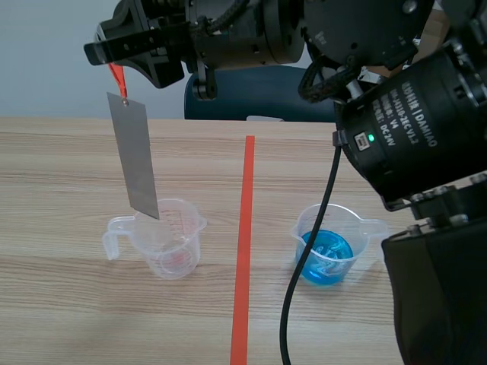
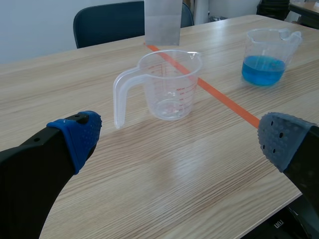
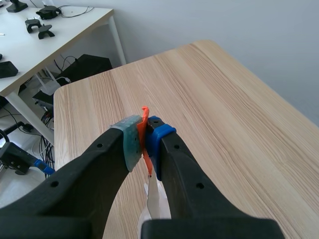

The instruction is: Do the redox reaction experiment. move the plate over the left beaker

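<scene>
A grey metal plate (image 1: pixel 134 156) hangs upright from an orange-red tab (image 1: pixel 118 80). My right gripper (image 1: pixel 114 55), reaching across from the right, is shut on that tab (image 3: pixel 144 134). The plate's lower edge sits at the far rim of the clear, empty left beaker (image 1: pixel 167 237). In the left wrist view the plate (image 2: pixel 162 22) hangs just above and behind the beaker (image 2: pixel 169 84). My left gripper (image 2: pixel 179 139) is open, low over the table in front of that beaker. A second beaker (image 1: pixel 329 245) holding blue liquid stands to the right of the tape line.
An orange-red tape line (image 1: pixel 243 251) runs down the table between the beakers. A black cable (image 1: pixel 304 251) hangs from the right arm in front of the blue beaker. A blue chair (image 1: pixel 251 95) stands behind the table's far edge.
</scene>
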You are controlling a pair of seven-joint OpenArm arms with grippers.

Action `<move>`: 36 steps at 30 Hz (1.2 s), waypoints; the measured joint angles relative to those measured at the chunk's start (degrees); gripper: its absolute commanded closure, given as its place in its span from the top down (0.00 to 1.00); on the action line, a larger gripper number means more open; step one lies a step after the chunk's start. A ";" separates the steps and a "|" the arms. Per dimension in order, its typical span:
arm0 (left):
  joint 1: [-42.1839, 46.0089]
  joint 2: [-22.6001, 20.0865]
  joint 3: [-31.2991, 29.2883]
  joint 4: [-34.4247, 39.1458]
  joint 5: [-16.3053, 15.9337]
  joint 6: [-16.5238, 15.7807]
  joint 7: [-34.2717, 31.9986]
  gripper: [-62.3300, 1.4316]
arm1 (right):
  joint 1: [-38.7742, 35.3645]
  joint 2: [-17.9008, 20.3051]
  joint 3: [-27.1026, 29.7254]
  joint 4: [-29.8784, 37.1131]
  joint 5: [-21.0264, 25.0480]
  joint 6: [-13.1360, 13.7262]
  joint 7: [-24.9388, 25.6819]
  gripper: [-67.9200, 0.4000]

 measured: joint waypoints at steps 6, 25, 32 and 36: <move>0.00 0.00 0.00 0.00 0.00 0.00 0.81 1.00 | 0.00 0.00 0.00 0.00 0.00 0.00 0.00 0.01; 0.00 0.00 0.00 0.00 0.00 0.00 0.83 1.00 | -0.02 0.17 0.00 0.00 0.00 -0.04 0.00 0.01; 0.00 0.00 0.00 0.00 0.00 0.00 1.11 1.00 | -0.02 0.17 0.00 0.00 0.00 -0.04 0.02 0.01; 0.00 0.00 0.00 0.00 0.00 0.00 3.15 1.00 | -0.02 0.17 0.00 0.00 0.04 -0.04 0.02 0.01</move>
